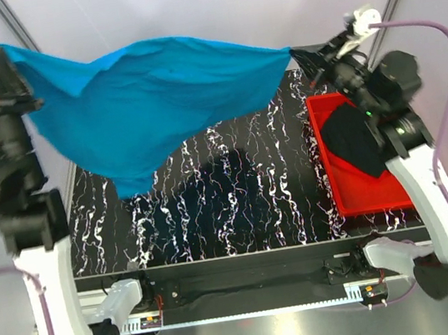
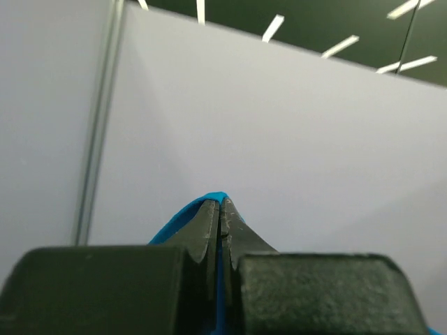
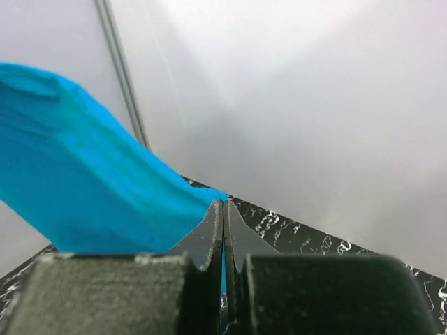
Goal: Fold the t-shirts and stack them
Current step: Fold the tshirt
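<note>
Slipping is the main risk: the blue t-shirt (image 1: pixel 155 102) hangs stretched in mid-air above the table (image 1: pixel 237 199), held only by thin pinches of cloth, so extra tension could tear a corner free. The left gripper (image 2: pixel 220 209) and right gripper (image 3: pixel 223 213) are each clamped on an edge (no gap visible). The black t-shirt (image 1: pixel 355 139) lies in the red tray (image 1: pixel 355 198).

We can read no text, brand or number in any view. The small tags (image 1: pixel 150 319) on the arm bases (image 1: pixel 125 298) at the near edge of the table show red and orange marks, but they are too small for us to make out.
</note>
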